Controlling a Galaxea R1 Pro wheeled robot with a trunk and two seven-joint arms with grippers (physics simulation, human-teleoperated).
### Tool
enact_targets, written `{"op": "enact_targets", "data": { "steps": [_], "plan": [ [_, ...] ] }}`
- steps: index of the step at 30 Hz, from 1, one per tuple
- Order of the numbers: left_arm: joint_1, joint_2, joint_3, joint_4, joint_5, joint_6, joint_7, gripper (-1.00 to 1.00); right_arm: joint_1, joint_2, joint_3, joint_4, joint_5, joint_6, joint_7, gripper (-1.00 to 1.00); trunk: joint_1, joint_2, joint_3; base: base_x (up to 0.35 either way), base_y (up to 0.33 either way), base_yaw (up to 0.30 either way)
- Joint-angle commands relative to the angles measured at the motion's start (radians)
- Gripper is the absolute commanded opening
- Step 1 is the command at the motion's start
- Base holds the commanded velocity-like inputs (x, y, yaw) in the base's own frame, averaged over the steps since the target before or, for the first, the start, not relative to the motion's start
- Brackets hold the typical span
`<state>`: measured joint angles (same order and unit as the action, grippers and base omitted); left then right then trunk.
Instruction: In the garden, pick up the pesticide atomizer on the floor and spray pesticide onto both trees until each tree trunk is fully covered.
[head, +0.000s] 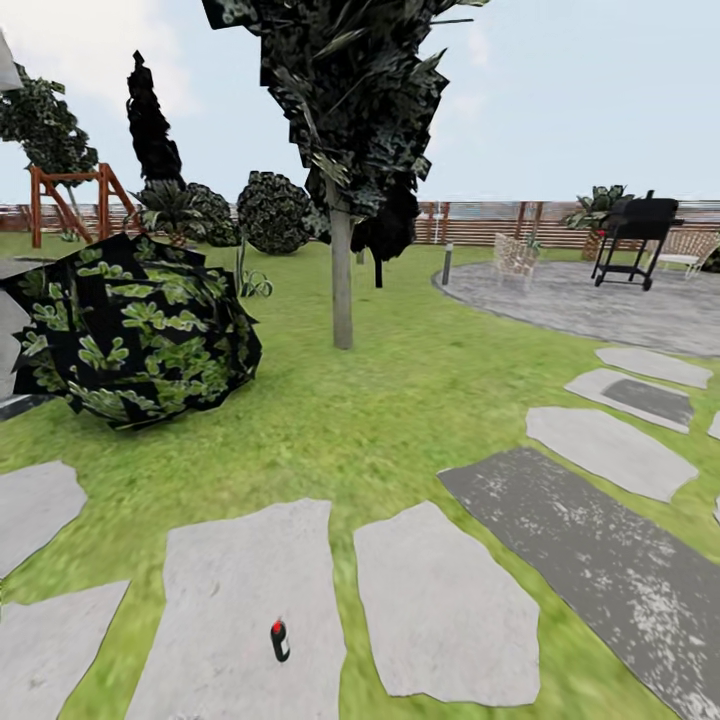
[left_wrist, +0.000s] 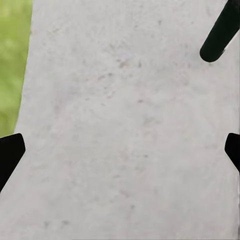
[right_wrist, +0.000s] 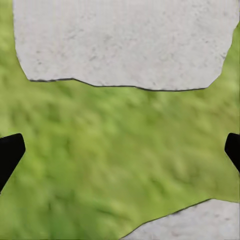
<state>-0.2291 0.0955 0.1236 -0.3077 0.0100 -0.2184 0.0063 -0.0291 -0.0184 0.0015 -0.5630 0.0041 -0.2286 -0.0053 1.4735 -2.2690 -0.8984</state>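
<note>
The garden spreads wide ahead: green lawn (head: 400, 400) running back to a brown slatted fence (head: 480, 222), a round paved patio (head: 590, 300) on the right with a black grill (head: 635, 235), and pale stepping stones (head: 240, 600) curving across the near grass. One tall tree (head: 345, 120) stands mid-lawn, its grey-beige tree trunk (head: 342, 280) bare and upright under a jagged dark crown; a big leafy bush (head: 130, 330) squats to its left. Smallest of all, the pesticide atomizer (head: 279, 640) sits on the near stepping stone, a dark little bottle with a red top, well short of the trunk. Seen from its wrist, the left gripper (left_wrist: 120, 150) hangs over bare grey stone with its black fingertips (left_wrist: 10, 150) spread wide and nothing between them; the right gripper (right_wrist: 120, 150) is likewise parted and empty, over grass between two stones. The pick-up has not begun, I'd say. The risks look plain enough: the bottle is tiny and may tip or roll on the hard slab if a finger nudges it before closing, and a grip on the red top could leave it unable to spray
</note>
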Motion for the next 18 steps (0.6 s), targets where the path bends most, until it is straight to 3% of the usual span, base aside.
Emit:
{"op": "enact_targets", "data": {
  "steps": [1, 8, 12, 15, 18],
  "plan": [
    [-0.002, -0.002, 0.007, -0.001, 0.0, 0.0, 0.0, 1.0, 0.0, 0.0, 0.0, 0.0, 0.0, 0.0, 0.0, 1.0, 0.0, 0.0, 0.0, 0.243, -0.177, 0.221],
    [-0.007, -0.002, 0.015, -0.064, -0.006, 0.003, -0.001, 1.0, 0.0, -0.004, 0.0, -0.033, -0.001, 0.001, 0.0, 1.0, 0.0, 0.0, 0.0, 0.139, -0.15, 0.152],
    [-0.025, -0.008, 0.01, -0.242, -0.018, 0.027, -0.003, 1.0, -0.007, -0.005, 0.002, -0.21, 0.015, 0.009, 0.002, 1.0, 0.0, 0.0, 0.0, 0.018, -0.021, 0.019],
    [-0.06, -0.013, 0.009, -0.342, -0.025, 0.1, -0.008, 1.0, -0.042, -0.006, 0.002, -0.353, 0.053, 0.04, 0.001, 1.0, 0.0, 0.0, 0.0, 0.004, -0.005, 0.004],
    [-0.173, -0.02, 0.008, -0.394, -0.028, 0.261, -0.015, 1.0, -0.153, -0.006, 0.001, -0.458, 0.08, 0.189, 0.0, 1.0, 0.0, 0.0, 0.0, 0.001, -0.001, 0.001]
  ]
}}
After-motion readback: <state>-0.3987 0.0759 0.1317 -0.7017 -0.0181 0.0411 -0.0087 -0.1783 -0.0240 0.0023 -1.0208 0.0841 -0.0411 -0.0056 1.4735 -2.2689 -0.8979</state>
